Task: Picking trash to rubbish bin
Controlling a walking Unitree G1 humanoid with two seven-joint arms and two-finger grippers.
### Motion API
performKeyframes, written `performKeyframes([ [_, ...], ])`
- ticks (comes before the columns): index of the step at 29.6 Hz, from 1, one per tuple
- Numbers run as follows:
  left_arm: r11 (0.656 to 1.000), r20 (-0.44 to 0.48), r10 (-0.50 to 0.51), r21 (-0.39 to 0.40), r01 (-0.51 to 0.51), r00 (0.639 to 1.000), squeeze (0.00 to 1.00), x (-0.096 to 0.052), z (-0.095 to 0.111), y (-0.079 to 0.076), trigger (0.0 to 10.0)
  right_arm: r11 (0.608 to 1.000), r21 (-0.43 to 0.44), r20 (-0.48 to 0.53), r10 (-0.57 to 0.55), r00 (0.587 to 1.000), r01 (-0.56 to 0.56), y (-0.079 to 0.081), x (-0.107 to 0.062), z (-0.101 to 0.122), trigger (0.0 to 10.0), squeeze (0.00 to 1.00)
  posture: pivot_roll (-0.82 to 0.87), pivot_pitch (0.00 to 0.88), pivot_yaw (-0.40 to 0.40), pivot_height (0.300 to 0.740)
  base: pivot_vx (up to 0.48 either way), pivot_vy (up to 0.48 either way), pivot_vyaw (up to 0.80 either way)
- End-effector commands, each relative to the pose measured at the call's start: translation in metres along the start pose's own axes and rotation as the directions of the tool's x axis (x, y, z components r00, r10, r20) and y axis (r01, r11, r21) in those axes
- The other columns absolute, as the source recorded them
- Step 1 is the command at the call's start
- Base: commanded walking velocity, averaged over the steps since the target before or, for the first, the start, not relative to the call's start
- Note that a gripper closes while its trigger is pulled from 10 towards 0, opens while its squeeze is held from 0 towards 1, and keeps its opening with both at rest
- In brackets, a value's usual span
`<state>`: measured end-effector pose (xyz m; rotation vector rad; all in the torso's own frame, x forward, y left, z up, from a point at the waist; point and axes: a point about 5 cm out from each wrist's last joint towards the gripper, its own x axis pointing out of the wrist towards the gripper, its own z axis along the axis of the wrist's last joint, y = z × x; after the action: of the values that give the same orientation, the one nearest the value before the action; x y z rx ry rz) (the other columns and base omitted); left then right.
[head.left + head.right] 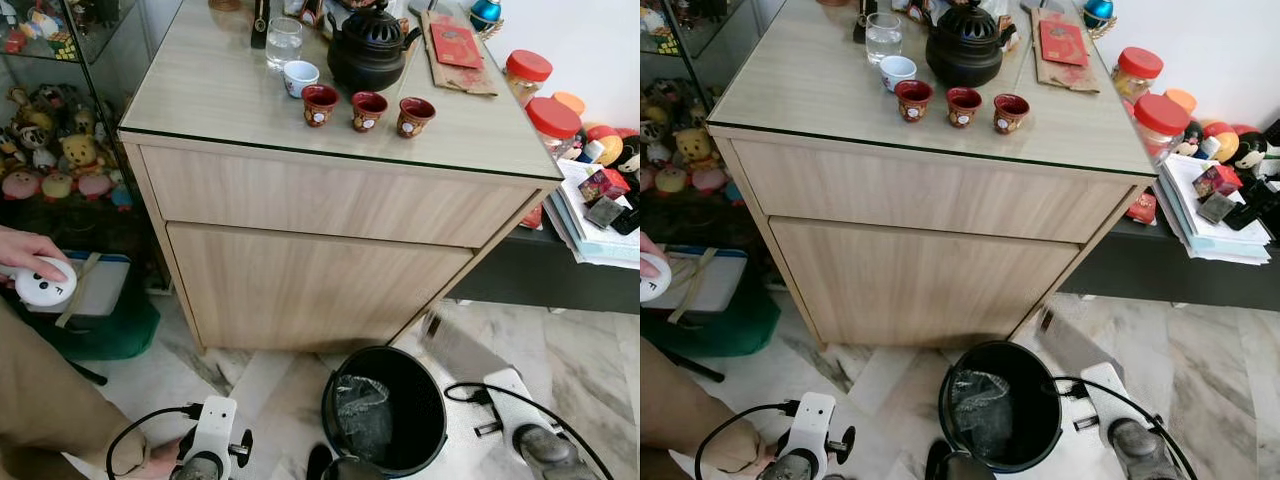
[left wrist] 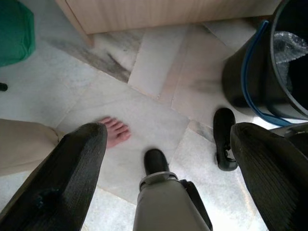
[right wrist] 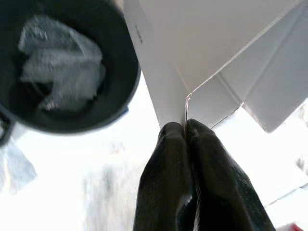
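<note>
At lower centre, rubbish bin (image 1: 385, 408): crumpled plastic (image 3: 60, 67) is being held inside.
Right gripper (image 3: 186, 130): white cardboard (image 3: 211, 53) is being pinched beside the bin.
Left gripper (image 2: 168, 159): fingers are being held apart over marble floor (image 2: 144, 72).

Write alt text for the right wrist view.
The right gripper, its two black jaws closed, pinches the edge of a folded white cardboard sheet beside the round black rubbish bin. Crumpled clear plastic wrap lies inside the bin, which stands on a pale floor.
</note>
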<state>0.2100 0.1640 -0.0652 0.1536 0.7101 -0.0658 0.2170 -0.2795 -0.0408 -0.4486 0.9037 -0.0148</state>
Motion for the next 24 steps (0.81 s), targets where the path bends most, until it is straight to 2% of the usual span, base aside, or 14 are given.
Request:
performKeyframes([
  [1,1.000,-0.007,-0.007,-0.010,0.007,1.000,0.00,-0.001,-0.003,-0.005,10.0,1.000,-0.026,-0.060,-0.019,0.998,0.017,-0.006,-0.003,-0.015,10.0,0.00,0.03,0.231,-0.189,0.740,0.000,0.000,0.00],
  [2,1.000,0.010,-0.010,-0.010,0.010,1.000,0.00,0.000,0.002,-0.005,10.0,0.995,-0.104,-0.092,-0.014,0.996,0.004,-0.006,-0.004,-0.022,10.0,0.00,0.03,0.231,-0.189,0.740,0.000,0.000,0.00],
  [3,1.000,0.010,-0.010,-0.010,0.010,1.000,0.00,0.000,0.002,-0.005,10.0,0.995,-0.104,-0.092,-0.014,0.996,0.004,-0.006,-0.004,-0.022,10.0,0.00,0.03,0.231,-0.189,0.740,0.000,0.000,0.00],
  [5,1.000,0.043,-0.016,-0.008,0.017,0.999,0.00,0.003,0.010,-0.007,10.0,0.980,-0.190,-0.119,0.032,0.992,-0.054,-0.001,-0.005,-0.027,10.0,0.00,0.03,0.231,-0.189,0.740,0.000,0.000,0.00],
  [8,1.000,0.060,-0.022,-0.006,0.022,0.998,0.00,0.004,0.015,-0.008,10.0,0.956,-0.281,-0.101,0.054,0.993,-0.080,0.000,-0.004,-0.023,10.0,0.00,0.03,0.232,-0.187,0.740,0.000,0.000,0.00],
  [9,1.000,0.068,-0.027,-0.004,0.028,0.997,0.00,0.004,0.017,-0.009,10.0,0.911,-0.403,-0.084,0.055,0.995,-0.084,-0.001,-0.004,-0.018,10.0,0.00,0.03,0.232,-0.187,0.740,0.000,0.000,0.00],
  [10,1.000,0.069,-0.029,-0.003,0.029,0.997,0.00,0.004,0.018,-0.009,10.0,0.897,-0.435,-0.080,0.054,0.995,-0.084,-0.001,-0.004,-0.017,10.0,0.00,0.03,0.232,-0.187,0.740,0.000,0.000,0.00],
  [12,1.000,0.073,-0.031,-0.003,0.031,0.997,0.00,0.005,0.019,-0.009,10.0,0.894,-0.441,-0.066,0.054,0.996,-0.078,-0.001,-0.003,-0.014,10.0,0.00,0.03,0.232,-0.187,0.740,0.000,0.000,0.00],
  [14,0.999,0.077,-0.033,-0.001,0.033,0.996,0.00,0.005,0.021,-0.010,10.0,0.913,-0.402,-0.031,0.069,0.997,-0.075,0.001,-0.002,-0.005,10.0,0.00,0.02,0.230,-0.189,0.740,0.000,0.000,0.00],
  [17,0.999,0.101,-0.037,-0.001,0.037,0.994,0.00,0.007,0.028,-0.011,10.0,0.919,-0.389,0.058,0.092,0.994,-0.062,0.006,0.001,0.019,10.0,0.00,0.02,0.230,-0.191,0.740,0.000,0.000,0.00],
  [19,0.999,0.131,-0.048,-0.010,0.050,0.990,0.00,0.007,0.033,-0.012,10.0,0.935,-0.351,0.127,0.104,0.986,-0.053,0.008,0.002,0.037,10.0,0.00,0.02,0.231,-0.192,0.740,0.000,0.000,0.00],
  [20,0.996,0.157,-0.081,-0.021,0.085,0.984,0.00,0.008,0.038,-0.016,10.0,0.949,-0.311,0.150,0.106,0.983,-0.055,0.010,0.002,0.045,10.0,0.00,0.02,0.230,-0.193,0.740,0.000,0.000,0.00],
  [23,0.995,0.167,-0.094,-0.024,0.099,0.981,0.00,0.008,0.040,-0.018,10.0,0.953,-0.296,0.156,0.107,0.982,-0.057,0.010,0.003,0.048,10.0,0.00,0.02,0.230,-0.193,0.740,0.000,0.000,0.00],
  [24,0.986,0.206,-0.162,-0.009,0.167,0.965,0.00,0.007,0.047,-0.025,10.0,0.950,-0.306,0.164,0.116,0.980,-0.062,0.012,0.003,0.051,10.0,0.00,0.02,0.230,-0.196,0.740,0.000,0.000,0.00],
])
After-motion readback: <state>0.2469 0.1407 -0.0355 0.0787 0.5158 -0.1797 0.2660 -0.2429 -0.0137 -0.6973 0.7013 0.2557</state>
